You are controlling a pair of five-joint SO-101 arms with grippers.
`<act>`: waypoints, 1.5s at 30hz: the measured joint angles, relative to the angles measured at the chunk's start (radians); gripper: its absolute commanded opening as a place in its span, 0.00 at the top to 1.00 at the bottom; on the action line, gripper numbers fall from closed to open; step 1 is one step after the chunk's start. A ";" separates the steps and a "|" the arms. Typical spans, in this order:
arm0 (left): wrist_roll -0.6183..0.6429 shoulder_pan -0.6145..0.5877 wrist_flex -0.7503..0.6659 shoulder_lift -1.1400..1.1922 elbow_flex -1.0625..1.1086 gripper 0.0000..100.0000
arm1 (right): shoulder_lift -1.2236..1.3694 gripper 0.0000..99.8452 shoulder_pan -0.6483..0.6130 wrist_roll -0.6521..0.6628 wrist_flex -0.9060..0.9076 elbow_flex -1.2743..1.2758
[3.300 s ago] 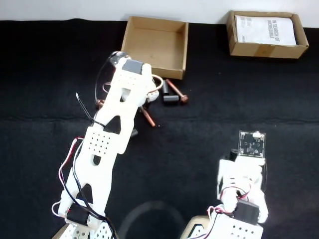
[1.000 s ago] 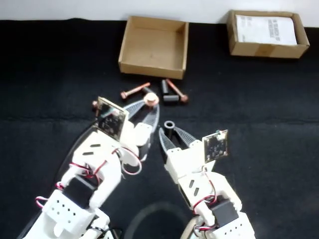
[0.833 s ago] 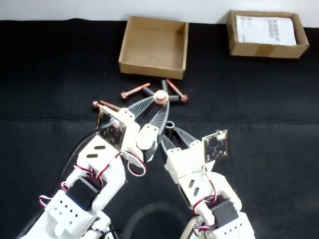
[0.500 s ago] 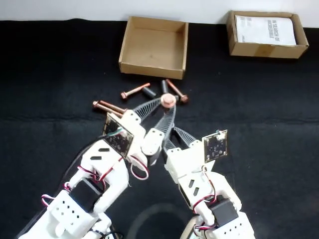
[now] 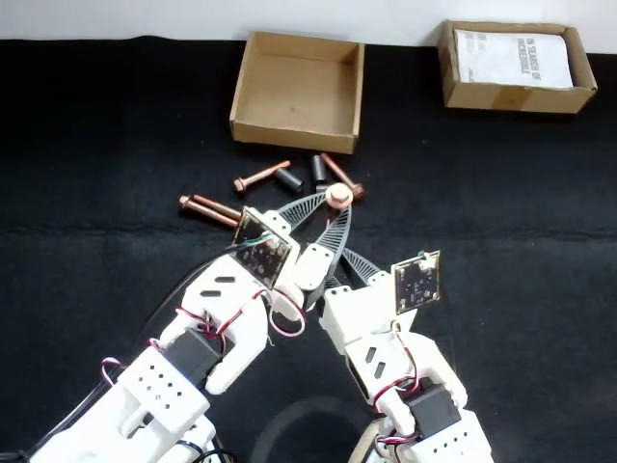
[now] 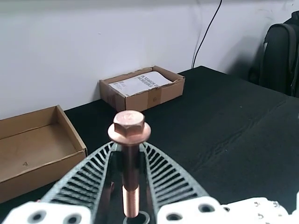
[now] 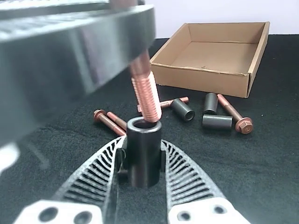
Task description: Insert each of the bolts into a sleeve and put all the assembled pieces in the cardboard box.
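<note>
I take this for a small lab or office workroom: my desk (image 5: 540, 241) wears a black cloth against a plain white wall (image 6: 70, 42), a cable (image 6: 206, 29) hangs down it, and a dark bag (image 6: 282, 51) stands beside.

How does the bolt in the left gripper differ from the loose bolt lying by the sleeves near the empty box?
The held bolt stands upright; the loose bolt lies flat on the table. The held bolt is clamped in the left gripper, its threaded tip at the mouth of the held sleeve in the right gripper; the loose bolt is untouched, beside a lying sleeve. Both are copper-coloured with flanged hex heads.
</note>
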 measured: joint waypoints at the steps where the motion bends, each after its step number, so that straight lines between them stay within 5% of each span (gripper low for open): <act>1: 0.000 0.000 -0.003 0.005 0.000 0.99 | 0.000 0.99 0.000 0.000 0.000 0.000; 10: 0.000 0.000 0.011 0.009 -0.020 0.99 | 0.002 0.99 0.014 0.000 0.000 0.000; 21: 0.109 0.006 0.276 0.011 -0.198 0.99 | 0.000 0.99 0.054 0.000 0.000 0.000; 45: 0.109 -0.011 0.276 0.106 -0.282 0.99 | 0.000 0.99 0.054 0.071 -0.029 0.000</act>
